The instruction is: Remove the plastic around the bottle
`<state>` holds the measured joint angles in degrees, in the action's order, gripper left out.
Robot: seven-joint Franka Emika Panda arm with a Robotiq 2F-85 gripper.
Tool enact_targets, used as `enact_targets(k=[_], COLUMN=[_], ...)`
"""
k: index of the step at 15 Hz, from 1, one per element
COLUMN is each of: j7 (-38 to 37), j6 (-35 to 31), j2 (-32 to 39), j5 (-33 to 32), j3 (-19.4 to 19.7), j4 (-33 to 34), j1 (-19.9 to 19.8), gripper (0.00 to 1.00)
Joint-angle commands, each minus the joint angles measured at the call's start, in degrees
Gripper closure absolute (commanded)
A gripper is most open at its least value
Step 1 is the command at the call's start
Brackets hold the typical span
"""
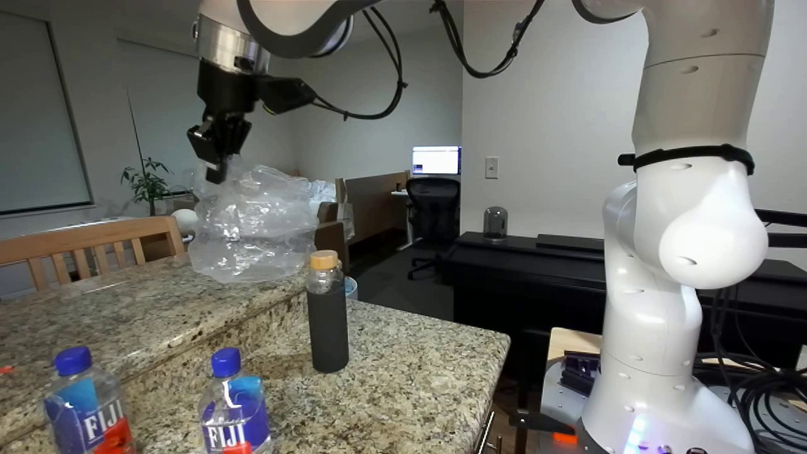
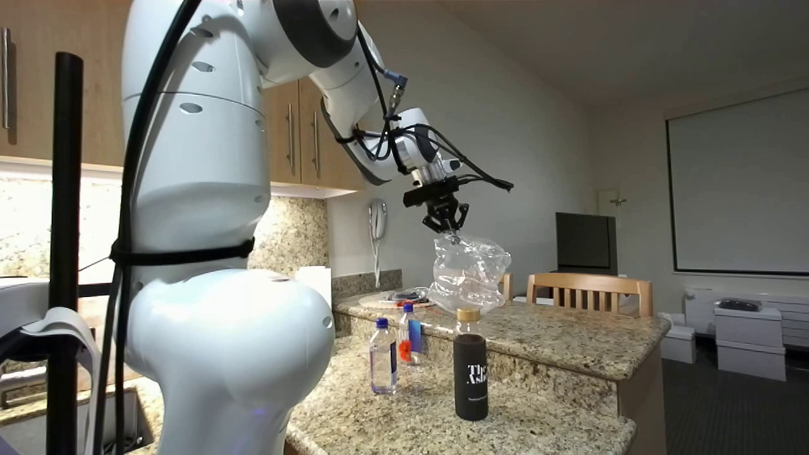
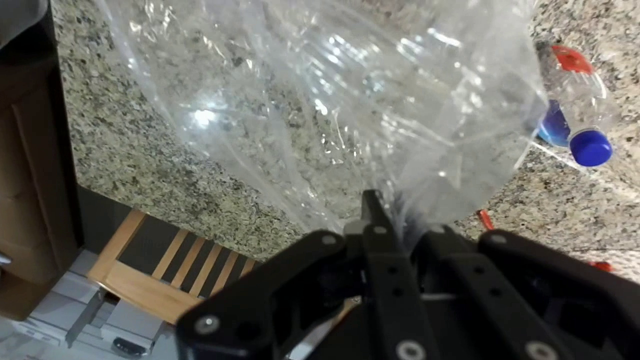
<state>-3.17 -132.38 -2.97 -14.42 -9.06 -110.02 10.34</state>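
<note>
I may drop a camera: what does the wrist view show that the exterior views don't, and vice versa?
In the wrist view only: silver screw heads on the black gripper.
In both exterior views only: the upright, slim dark cylindrical bottle with a tan top.
Shared: clear crinkled plastic bag pinched in the gripper, clear blue-capped bottle, granite counter.

The plastic point(image 1: 252, 227) is crazy crinkly and glossy, bottle point(image 1: 328, 328) smooth and mostly matt, desk point(image 1: 410, 372) polished-looking speckled stone, chair point(image 2: 591, 280) plain wood.

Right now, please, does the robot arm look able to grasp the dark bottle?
Probably not yet: its gripper is shut on the plastic and likely must let go first, though the dark bottle stands uncovered.
</note>
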Motion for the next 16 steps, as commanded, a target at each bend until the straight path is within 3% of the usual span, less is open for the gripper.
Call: enact_targets(k=[1,8,16], j7=[0.9,1.9,8.7], j6=[1.0,2.0,3.6], j2=[0.1,0.4,0.9], j5=[1.6,3.1,18.1], j3=[0.0,0.8,-0.1], j4=[0.8,1.7,1.8], j1=[-0.7,-1.0,-0.1], gripper=[0.90,0.91,0.91])
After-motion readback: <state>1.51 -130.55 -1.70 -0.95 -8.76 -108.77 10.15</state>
